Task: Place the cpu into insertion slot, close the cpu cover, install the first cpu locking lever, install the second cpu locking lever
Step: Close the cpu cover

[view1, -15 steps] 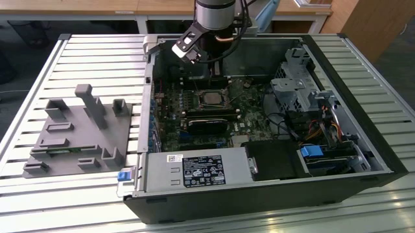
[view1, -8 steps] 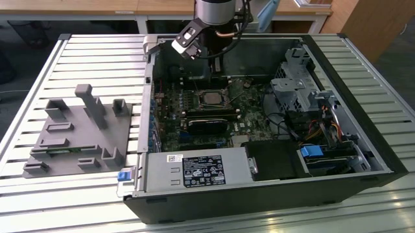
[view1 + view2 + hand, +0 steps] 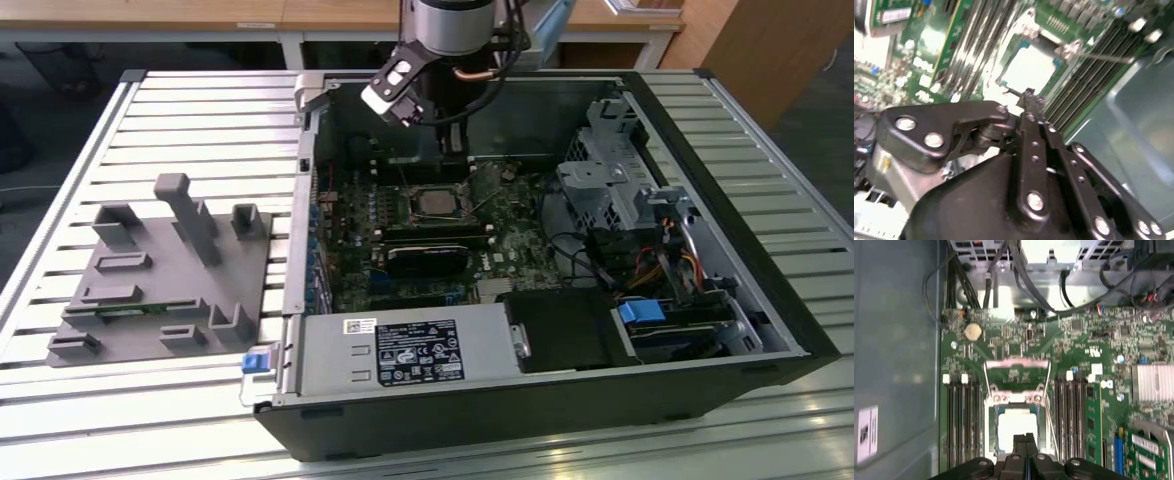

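A: Where's the cpu (image 3: 1016, 426)?

B: In the insertion slot (image 3: 995, 425), silvery top up, looks flat. The claw isn't holding it.

A: Claw state?

B: Gripper (image 3: 1025, 441) has its fingers pressed together w/ nothing btwn them, and the tips hang over one edge of the slot. In the second wrist view the gripper (image 3: 1028, 95) ends just short of the chip, and I can't tell if it's touching.

A: Cover?

B: The cpu cover (image 3: 1017, 361) isn't closed yet. It's folded back off the slot and attached at one edge of it, w/ green motherboard (image 3: 1004, 347) showing thru its window. One locking lever (image 3: 1104, 56) stands free beside the slot, not hooked.

A: How will the cover handle?

B: My read is light, thin sheet metal, stiff enough, and it can only swing on its hinge at the slot. It's prob. slippery and too thin for a good pinch. Closed fingertips pushing on the free cross-bar, the end farthest from the slot, looks like the better contact.

A: Lever?

B: Springy wire (it'd fight back some), best taken at its bent handle end, away from the slot.

A: And the chip?

B: Light but fragile, w/ fine contacts under it in the slot. So no hard pressing on its top and no sideways nudges.
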Controlling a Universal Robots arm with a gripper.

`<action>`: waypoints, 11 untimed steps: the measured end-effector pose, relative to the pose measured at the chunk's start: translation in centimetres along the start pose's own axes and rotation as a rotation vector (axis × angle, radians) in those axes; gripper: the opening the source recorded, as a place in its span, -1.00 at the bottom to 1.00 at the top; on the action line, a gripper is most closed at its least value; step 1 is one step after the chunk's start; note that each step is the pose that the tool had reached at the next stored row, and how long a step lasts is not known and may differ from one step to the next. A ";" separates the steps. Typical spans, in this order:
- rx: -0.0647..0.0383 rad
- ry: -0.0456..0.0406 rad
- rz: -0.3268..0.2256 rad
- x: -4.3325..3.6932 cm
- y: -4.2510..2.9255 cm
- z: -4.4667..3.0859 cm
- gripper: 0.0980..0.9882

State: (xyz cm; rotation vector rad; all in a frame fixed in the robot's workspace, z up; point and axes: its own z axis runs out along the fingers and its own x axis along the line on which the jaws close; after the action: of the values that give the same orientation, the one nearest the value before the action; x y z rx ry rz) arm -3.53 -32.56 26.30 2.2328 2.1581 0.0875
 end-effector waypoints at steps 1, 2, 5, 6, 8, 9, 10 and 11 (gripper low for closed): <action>0.003 -0.0001 0.000 0.01 0.40 0.03 -0.98; 0.005 -0.0002 0.000 0.02 0.77 0.05 -0.98; 0.009 -0.0001 -0.002 0.05 1.55 0.10 -0.98; 0.010 0.0001 -0.005 0.05 1.65 0.09 -0.98; 0.010 0.0022 -0.016 0.06 1.88 0.07 -0.98; 0.010 0.0029 -0.022 0.07 2.01 0.05 -0.98; 0.010 0.0035 -0.026 0.07 2.17 0.02 -0.98; 0.010 0.0042 -0.029 0.08 2.35 -0.01 -0.98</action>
State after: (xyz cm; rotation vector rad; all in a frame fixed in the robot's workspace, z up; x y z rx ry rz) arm -1.19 -32.56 26.46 2.2077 2.1976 0.0804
